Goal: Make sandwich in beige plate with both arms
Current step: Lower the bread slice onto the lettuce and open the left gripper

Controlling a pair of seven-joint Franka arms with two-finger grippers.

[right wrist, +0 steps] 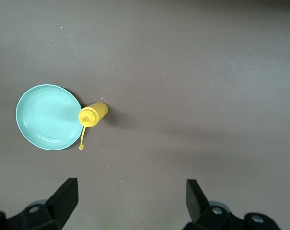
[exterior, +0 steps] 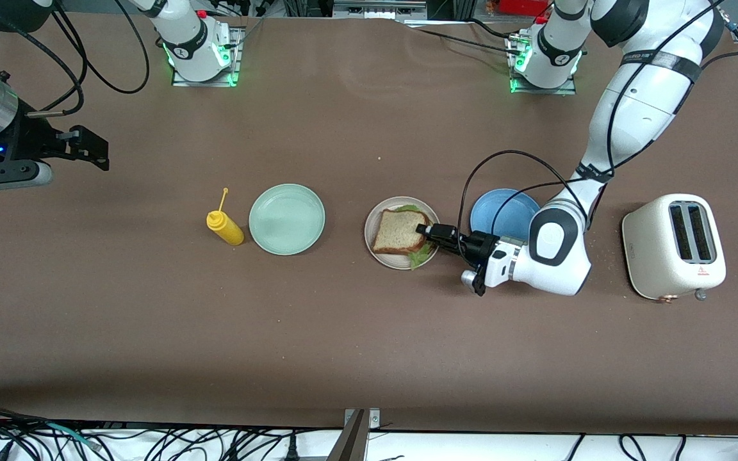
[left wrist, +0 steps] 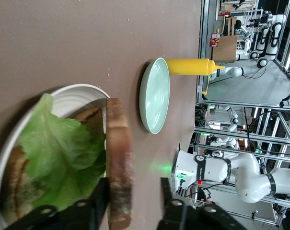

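The sandwich (exterior: 398,232) lies on the beige plate (exterior: 383,257). Its top bread slice covers a green lettuce leaf (exterior: 418,258) that sticks out at the edge. My left gripper (exterior: 421,230) reaches in low from the left arm's end, its fingers astride the top slice's edge. In the left wrist view the top slice (left wrist: 118,158) stands tilted above the lettuce (left wrist: 63,153) and the lower slice (left wrist: 15,187). The left gripper (left wrist: 133,188) is open, one finger against the crust, the other apart from it. My right gripper (exterior: 90,150) waits open and empty at the right arm's end (right wrist: 131,191).
A mint green plate (exterior: 287,219) and a yellow squeeze bottle (exterior: 225,227) lie toward the right arm's end. A blue plate (exterior: 503,211) sits under the left forearm. A cream toaster (exterior: 673,246) stands toward the left arm's end.
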